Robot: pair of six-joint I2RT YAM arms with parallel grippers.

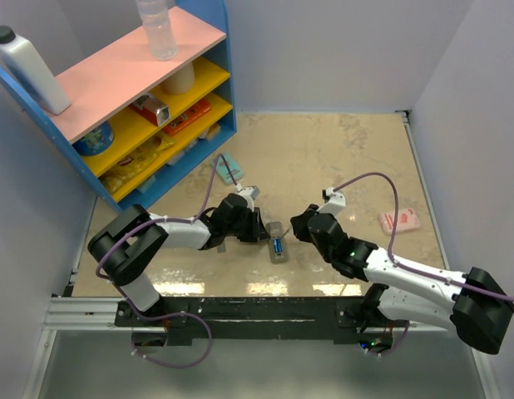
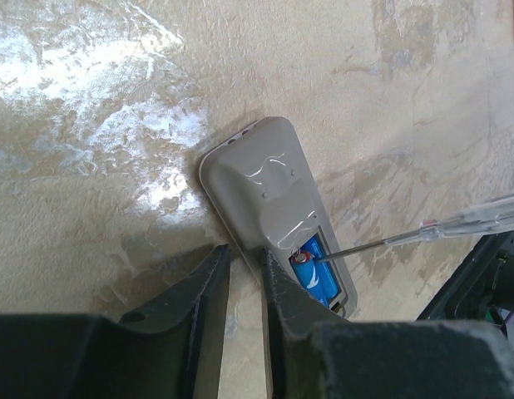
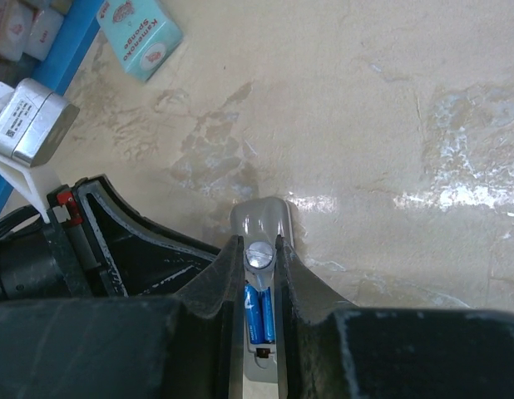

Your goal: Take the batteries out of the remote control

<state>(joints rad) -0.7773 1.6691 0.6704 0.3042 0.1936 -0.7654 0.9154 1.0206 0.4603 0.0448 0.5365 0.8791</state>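
Top view: remote control (image 1: 278,249) flat on table (image 1: 340,158), between left gripper (image 1: 259,231) and right gripper (image 1: 299,226); jaw gaps too small to judge here.

Left wrist: fingers (image 2: 209,299) narrowly apart, gripping nothing, one resting against remote's edge. Screwdriver (image 2: 457,223) tip at blue batteries (image 2: 322,278), which are partly hidden behind that finger.

Right wrist: clamped on screwdriver, seen end-on; remote's sides hidden by fingers.
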